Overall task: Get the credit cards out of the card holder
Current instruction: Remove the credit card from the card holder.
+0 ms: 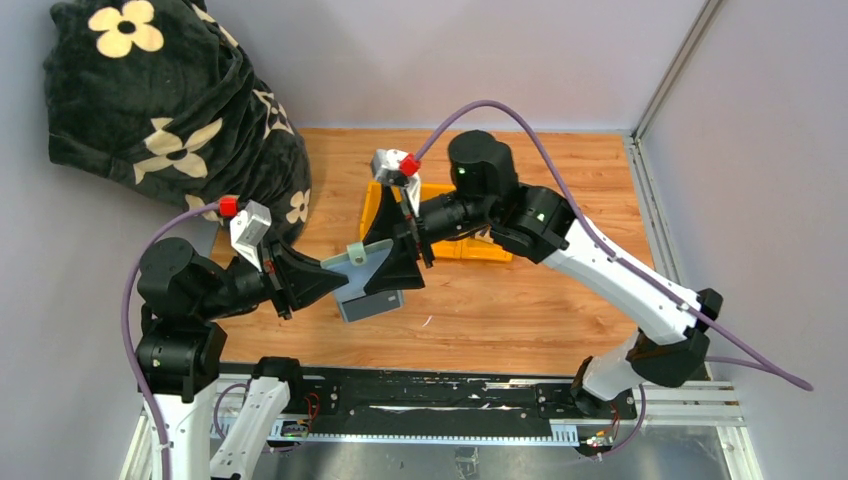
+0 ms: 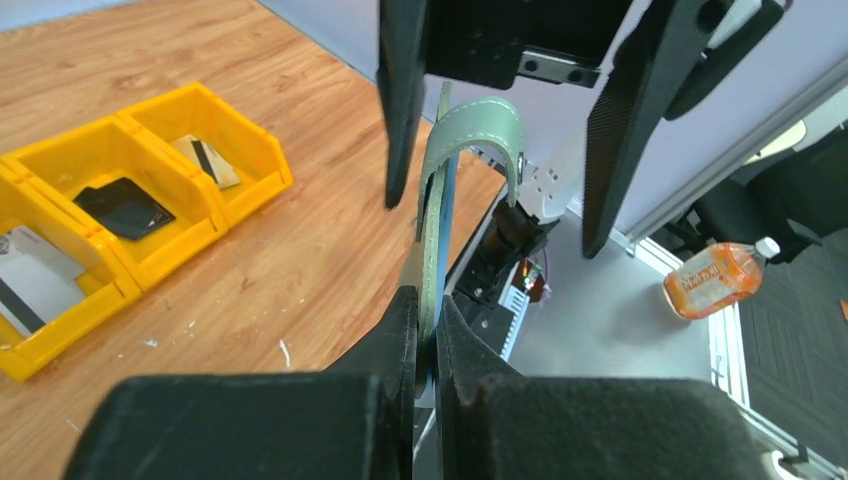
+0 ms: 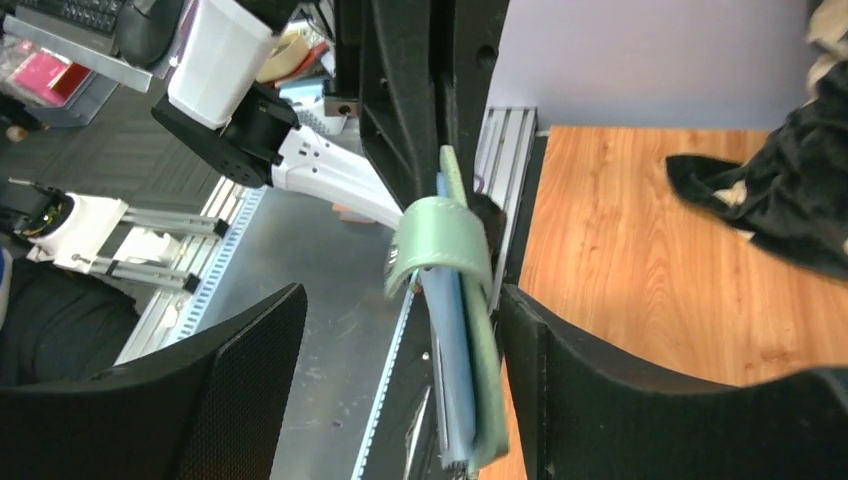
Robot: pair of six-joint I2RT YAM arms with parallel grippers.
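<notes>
Our left gripper [image 2: 428, 300] is clenched on the card holder [image 2: 432, 225], held edge-up above the table's near middle. The right gripper [image 3: 400, 295] straddles it, released. Only in the left wrist view do we see credit cards [image 2: 125, 208] in the far yellow tray [image 2: 60, 345] and a bottle [image 2: 715, 280], its label unreadable. The right wrist view best shows the holder's blue leaves [image 3: 455, 370].

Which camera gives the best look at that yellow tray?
The left wrist view: the yellow tray shows its compartments with cards inside. In the top view the right arm hides most of it; the right wrist view misses it.
</notes>
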